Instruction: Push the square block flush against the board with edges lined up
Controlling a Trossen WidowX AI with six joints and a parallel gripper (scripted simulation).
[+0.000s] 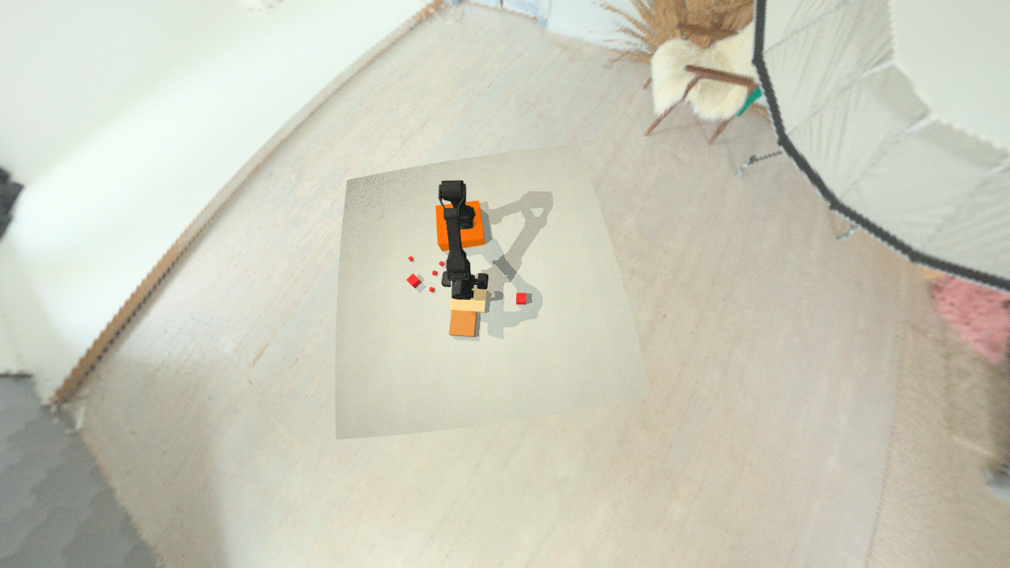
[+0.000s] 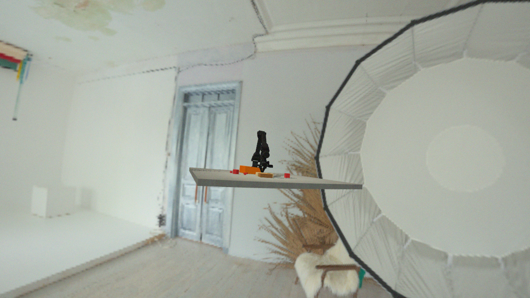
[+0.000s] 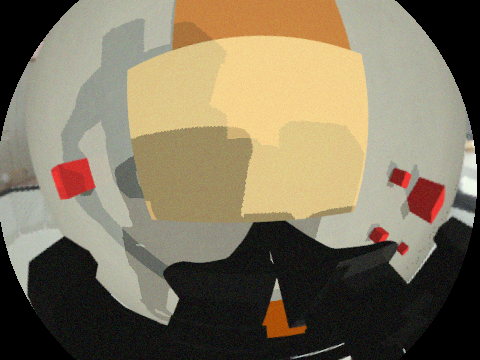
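No text, label, brand, number or sign can be read on any object or surface in these views.

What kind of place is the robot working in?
Probably a room used as a photo studio: a big white softbox, tall pale double doors, a wood floor and a fur-draped chair. The arm stands on a grey tabletop.
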